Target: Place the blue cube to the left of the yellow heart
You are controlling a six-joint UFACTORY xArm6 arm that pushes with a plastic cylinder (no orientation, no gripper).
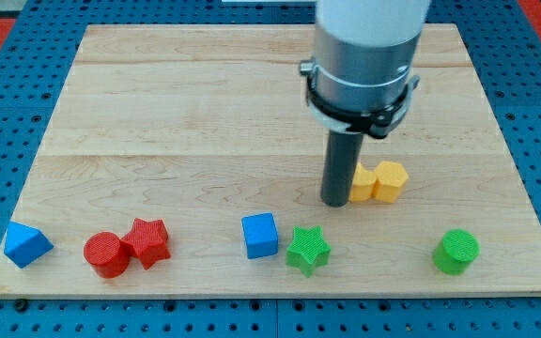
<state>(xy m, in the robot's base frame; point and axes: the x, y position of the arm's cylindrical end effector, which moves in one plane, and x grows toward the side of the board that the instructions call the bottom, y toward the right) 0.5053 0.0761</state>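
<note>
The blue cube (pixel 260 235) sits near the view's bottom, left of centre, touching or nearly touching a green star (pixel 307 250) on its right. The yellow heart (pixel 363 183) lies right of centre, with a yellow hexagonal block (pixel 391 181) touching its right side. My tip (pixel 334 201) stands on the board right against the heart's left side, above and to the right of the blue cube. The rod hides part of the heart.
A blue triangular block (pixel 25 244) lies at the bottom left. A red cylinder (pixel 107 254) and a red star (pixel 147 241) touch each other left of the cube. A green cylinder (pixel 456 252) sits at the bottom right. The board's front edge (pixel 270 297) is close to the bottom row.
</note>
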